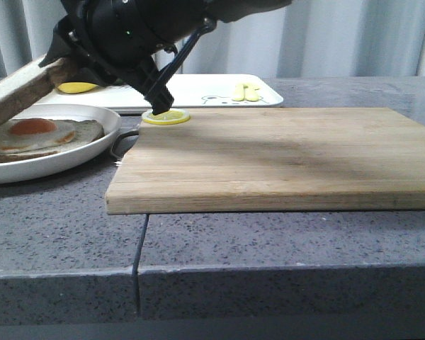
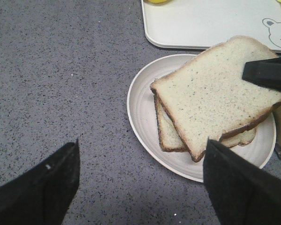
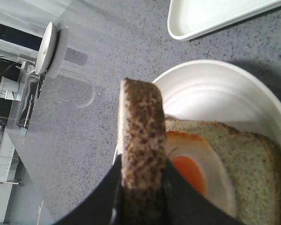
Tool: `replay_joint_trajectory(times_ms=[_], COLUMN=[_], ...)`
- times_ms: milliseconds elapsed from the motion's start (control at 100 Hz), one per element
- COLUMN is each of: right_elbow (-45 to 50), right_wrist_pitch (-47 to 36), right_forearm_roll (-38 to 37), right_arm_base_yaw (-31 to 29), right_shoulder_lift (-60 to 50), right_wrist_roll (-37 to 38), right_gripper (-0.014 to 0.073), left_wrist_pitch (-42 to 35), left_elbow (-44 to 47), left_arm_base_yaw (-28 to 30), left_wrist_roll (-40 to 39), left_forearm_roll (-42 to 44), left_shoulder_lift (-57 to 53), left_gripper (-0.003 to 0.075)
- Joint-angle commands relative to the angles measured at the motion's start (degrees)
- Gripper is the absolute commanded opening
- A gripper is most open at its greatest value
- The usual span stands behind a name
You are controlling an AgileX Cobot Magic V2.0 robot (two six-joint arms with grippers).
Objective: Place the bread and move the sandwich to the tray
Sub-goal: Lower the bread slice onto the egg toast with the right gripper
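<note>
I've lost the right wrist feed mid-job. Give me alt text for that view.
The right gripper is clamped on a thick slice of bread, seen crust-edge on, held above a round white plate. On the plate lies a slice topped with a fried egg, its orange yolk partly hidden behind the held bread. A corner of the white tray sits beyond the plate on the grey counter.

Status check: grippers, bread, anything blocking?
Right gripper shut on thick white bread slice, hovering tilted over egg-topped slice on round white plate. Left gripper open, empty. Nothing blocking.
</note>
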Motion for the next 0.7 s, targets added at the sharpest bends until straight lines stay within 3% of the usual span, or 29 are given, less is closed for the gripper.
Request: replay_joint_trajectory(times_ms=[0,160,420,520,690], right_elbow=[-1.77,-1.73,-1.73,-1.73,-1.73], right_wrist_pitch=[1.41,0.96,0.20,0.02,-0.41], right_forearm_roll=[4.04,4.04,4.04,3.99,3.99], right_arm_base_yaw=[-0.03,-0.03,-0.03,-0.03,-0.08], right_shoulder_lift=[-2.71,-2.23,-2.16,-2.16,-2.16], right_wrist_roll=[-0.61,-2.01,-2.47,-2.59,-2.59], right_gripper=[-0.0075,0.0059,0.0370,0.0420,0.0422], left_wrist_pitch=[-3.79,-3.79,-3.79,-3.79,-3.79], left_elbow=[-2.06,-2.06,-2.06,-2.06,-2.06], left_arm_base_yaw=[0.11,0.11,0.11,0.11,0.11], left_wrist_roll=[-0.23,-0.23,-0.23,-0.23,-0.23], left_forearm_roll=[-0.71,-0.71,-0.71,-0.71,-0.71], left_shoulder_lift=[0.44,0.44,0.44,0.44,0.44], left_gripper=[0.0513,0.0513,0.0513,0.0513,0.0513])
